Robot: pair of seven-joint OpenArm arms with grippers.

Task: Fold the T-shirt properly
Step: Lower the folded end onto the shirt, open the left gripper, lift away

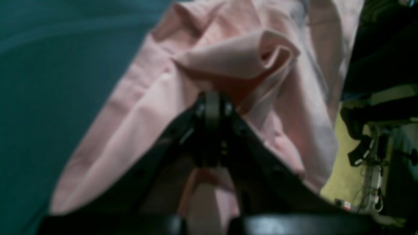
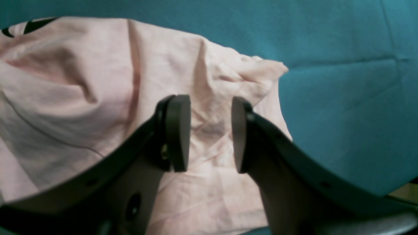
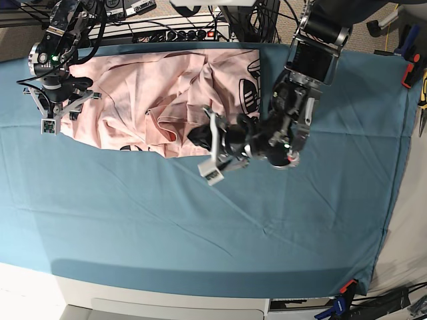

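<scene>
The pale pink T-shirt (image 3: 147, 93) lies crumpled across the back of the teal table cloth (image 3: 200, 220), with bits of black lettering (image 3: 250, 83) showing. My left gripper (image 3: 197, 137) is at the shirt's front edge. In the left wrist view this gripper (image 1: 212, 104) is shut, and a fold of the T-shirt (image 1: 235, 58) bunches at its tips. My right gripper (image 3: 60, 113) is over the shirt's left end. In the right wrist view it (image 2: 209, 133) stands part open high above a wrinkled corner of the T-shirt (image 2: 212, 75). Nothing sits between its pads (image 2: 178, 130).
A power strip and cables (image 3: 167, 30) run along the table's far edge behind the shirt. Clamps (image 3: 408, 63) sit at the right edge and more clamps (image 3: 340, 303) at the front right corner. The teal cloth covers the whole near half of the table.
</scene>
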